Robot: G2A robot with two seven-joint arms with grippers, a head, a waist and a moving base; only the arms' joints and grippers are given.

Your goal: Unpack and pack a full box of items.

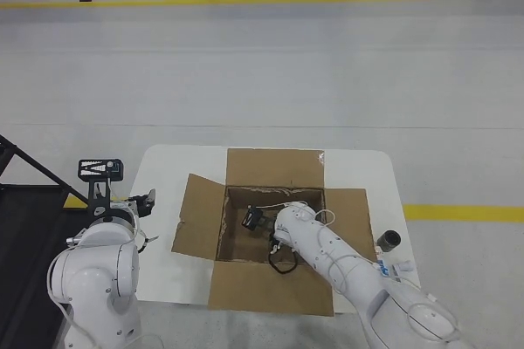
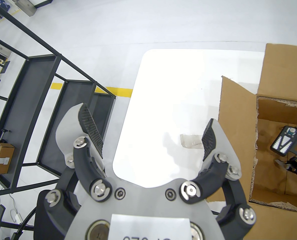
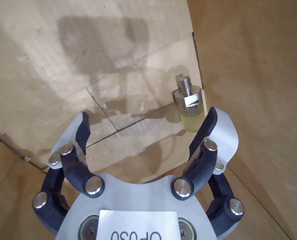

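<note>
Lying or standing I cannot tell, but a small threaded metal stud [image 3: 188, 103] with a yellowish rubber end sits on the floor of the open cardboard box [image 1: 275, 292], close beside one inner wall; its long axis runs roughly alongside that wall, the threaded tip pointing away from the right gripper [image 3: 148, 116] and the rubber end nearest it, just beside one of the ribbed pads [image 3: 206, 128]; that gripper is down inside the box with its fingers spread wide and nothing between them; around the stud the box floor is plain cardboard with flap seams crossing it.

The box stands in the middle of the white table [image 1: 175, 174] with all four flaps folded outward; on the table past the box's right flap stands a dark cylinder [image 1: 389, 237]; on the other side of the box, a scrap of clear tape [image 2: 191, 143] lies on the tabletop near the flap.

The left gripper [image 2: 146, 116] hangs above the table's left edge, well apart from the box, fingers spread and holding nothing; beyond it is a black metal rack [image 2: 38, 76] with a small carton [image 2: 1, 157] on a shelf.
</note>
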